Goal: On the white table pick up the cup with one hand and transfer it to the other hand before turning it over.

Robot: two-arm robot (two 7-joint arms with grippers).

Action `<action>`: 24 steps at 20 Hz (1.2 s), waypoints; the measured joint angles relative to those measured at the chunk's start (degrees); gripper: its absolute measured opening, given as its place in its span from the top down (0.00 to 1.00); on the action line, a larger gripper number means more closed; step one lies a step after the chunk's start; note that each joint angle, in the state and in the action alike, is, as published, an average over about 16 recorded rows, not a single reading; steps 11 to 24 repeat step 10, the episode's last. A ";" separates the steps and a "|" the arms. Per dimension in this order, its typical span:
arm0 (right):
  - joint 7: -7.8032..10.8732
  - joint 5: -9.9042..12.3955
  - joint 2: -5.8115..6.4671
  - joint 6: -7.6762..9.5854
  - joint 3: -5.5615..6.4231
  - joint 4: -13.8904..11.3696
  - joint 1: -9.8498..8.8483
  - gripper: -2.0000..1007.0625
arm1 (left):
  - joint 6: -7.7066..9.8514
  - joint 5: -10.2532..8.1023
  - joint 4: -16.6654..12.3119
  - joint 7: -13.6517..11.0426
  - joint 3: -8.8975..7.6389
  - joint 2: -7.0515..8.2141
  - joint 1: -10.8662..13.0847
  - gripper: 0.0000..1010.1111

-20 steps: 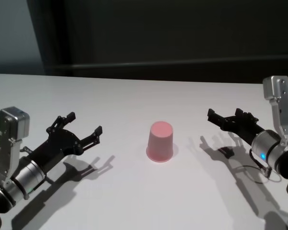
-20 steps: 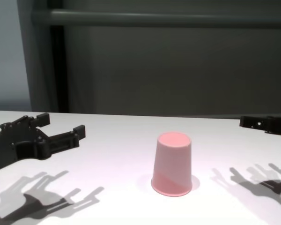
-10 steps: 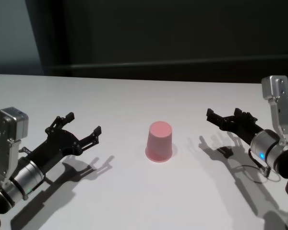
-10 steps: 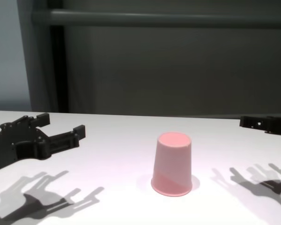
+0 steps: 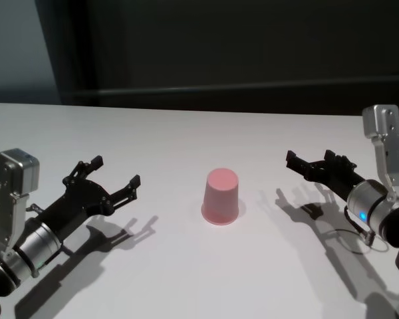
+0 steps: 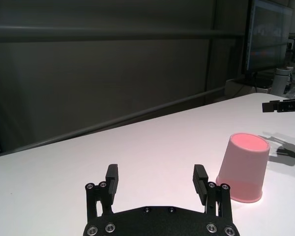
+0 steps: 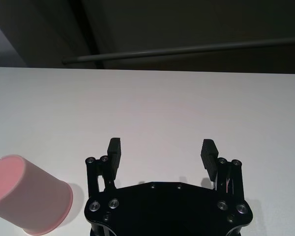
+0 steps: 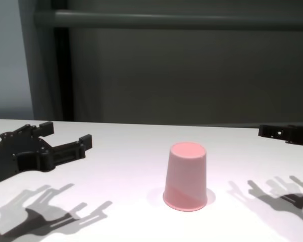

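The small pink tapered plastic cup (image 5: pixel 221 197), at the frame's centre, looks smooth with a soft sheen. The wide white table (image 5: pixel 186 139) under it is matt and even. At lower left, the black fingered left gripper (image 5: pixel 113 179) appears matt plastic; its wrist block (image 5: pixel 16 174) looks like brushed silver metal.
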 joint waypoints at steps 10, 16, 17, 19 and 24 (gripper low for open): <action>0.00 0.00 0.00 0.00 0.00 0.00 0.00 0.01 | 0.00 0.00 0.00 0.00 0.00 0.00 0.00 0.01; 0.00 0.00 0.00 0.00 0.00 0.00 0.00 0.01 | 0.00 0.00 0.00 0.00 0.00 0.00 0.00 0.01; 0.00 0.00 0.00 0.00 0.00 0.00 0.00 0.01 | 0.00 0.00 0.00 0.00 0.00 0.00 0.00 0.01; 0.00 0.00 0.00 0.00 0.00 0.00 0.00 0.01 | 0.00 0.00 0.00 0.00 0.00 0.00 0.00 0.01; 0.00 0.00 0.00 0.00 0.00 0.00 0.00 0.01 | 0.00 0.00 0.00 0.00 0.00 0.00 0.00 0.01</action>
